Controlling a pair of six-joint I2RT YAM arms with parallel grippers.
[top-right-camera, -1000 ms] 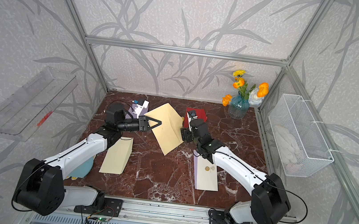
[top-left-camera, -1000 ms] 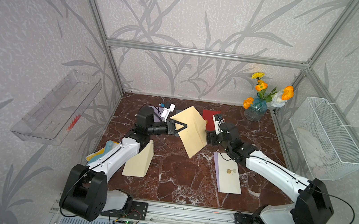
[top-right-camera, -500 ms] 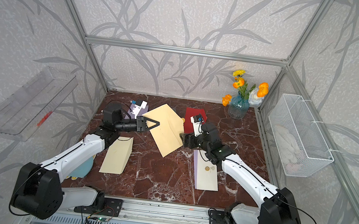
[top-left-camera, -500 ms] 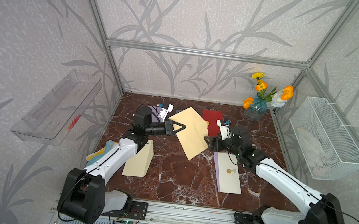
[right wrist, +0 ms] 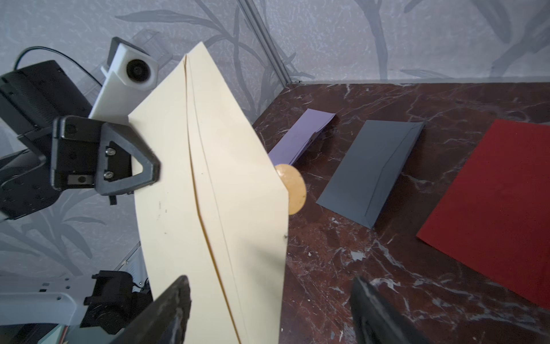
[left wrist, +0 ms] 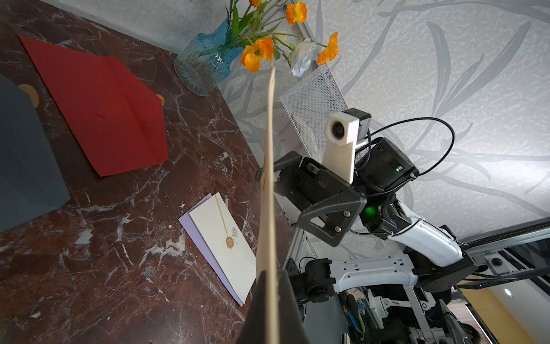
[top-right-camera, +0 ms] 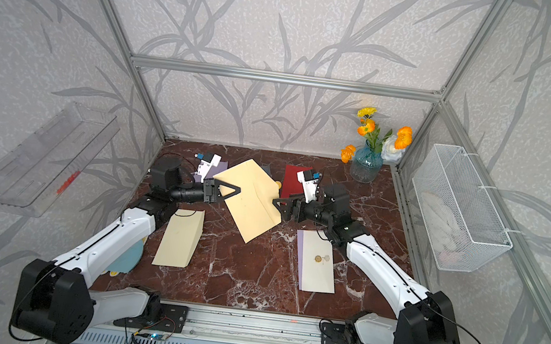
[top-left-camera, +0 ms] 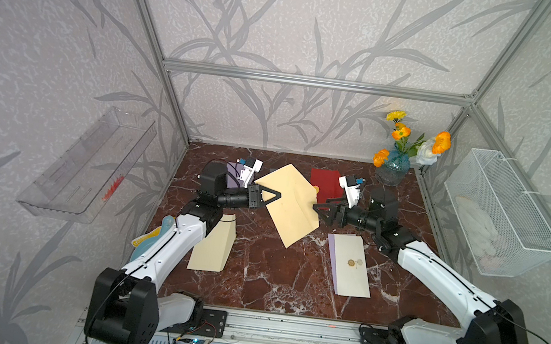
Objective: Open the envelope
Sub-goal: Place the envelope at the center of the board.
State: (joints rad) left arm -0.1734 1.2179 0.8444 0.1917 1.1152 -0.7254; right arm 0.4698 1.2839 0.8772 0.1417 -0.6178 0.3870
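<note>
A large cream envelope (top-left-camera: 289, 206) hangs tilted above the marble floor, with my left gripper (top-left-camera: 280, 194) shut on its left side. The left wrist view shows the envelope (left wrist: 269, 178) edge-on, running up from the shut left gripper (left wrist: 271, 274). My right gripper (top-left-camera: 316, 208) is open at the envelope's right edge. In the right wrist view the envelope (right wrist: 214, 193) shows its flap side, with a round tan sticker (right wrist: 293, 189) at the flap's tip. Its lower edge lies between the wide-apart fingers of the right gripper (right wrist: 270, 309).
On the floor lie a red envelope (top-left-camera: 324, 186), a dark grey envelope (right wrist: 375, 172), a lilac one (right wrist: 300, 134), a sealed cream envelope on a lilac sheet (top-left-camera: 350, 264) and another cream envelope (top-left-camera: 213, 244). A flower vase (top-left-camera: 392, 166) stands back right, by a wire basket (top-left-camera: 497, 214).
My right arm has swung out to the right and its gripper has come in level at the envelope's right edge. The left gripper has drawn back a little with the envelope.
</note>
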